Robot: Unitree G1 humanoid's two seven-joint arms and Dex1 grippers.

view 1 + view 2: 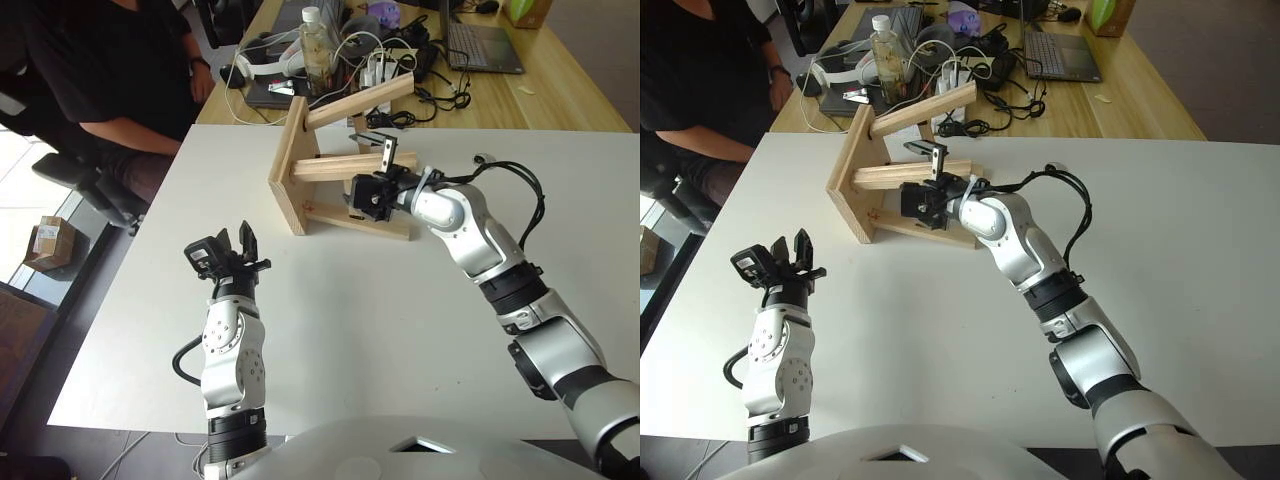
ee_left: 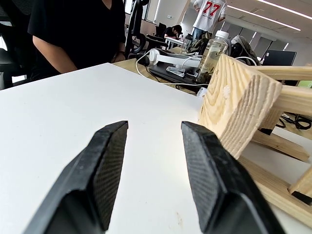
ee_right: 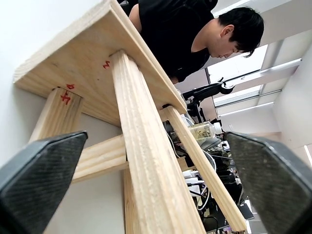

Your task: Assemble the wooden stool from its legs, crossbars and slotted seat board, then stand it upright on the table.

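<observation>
The wooden stool (image 1: 287, 178) lies on its side at the back of the white table (image 1: 330, 330), seat board to the left and legs pointing right. My right gripper (image 1: 372, 178) is open and straddles the middle leg (image 3: 146, 146) without closing on it; wide gaps show on both sides of the wood. One finger (image 1: 385, 150) sticks up above that leg. My left gripper (image 1: 235, 242) is open and holds nothing, hovering near the table's front left, well short of the seat board (image 2: 234, 107).
Behind the table stands a wooden desk (image 1: 560, 95) crowded with a bottle (image 1: 316, 45), cables, headphones and a laptop (image 1: 480, 45). A person in black sits at the back left. The white table's left edge (image 1: 120, 300) is close to my left arm.
</observation>
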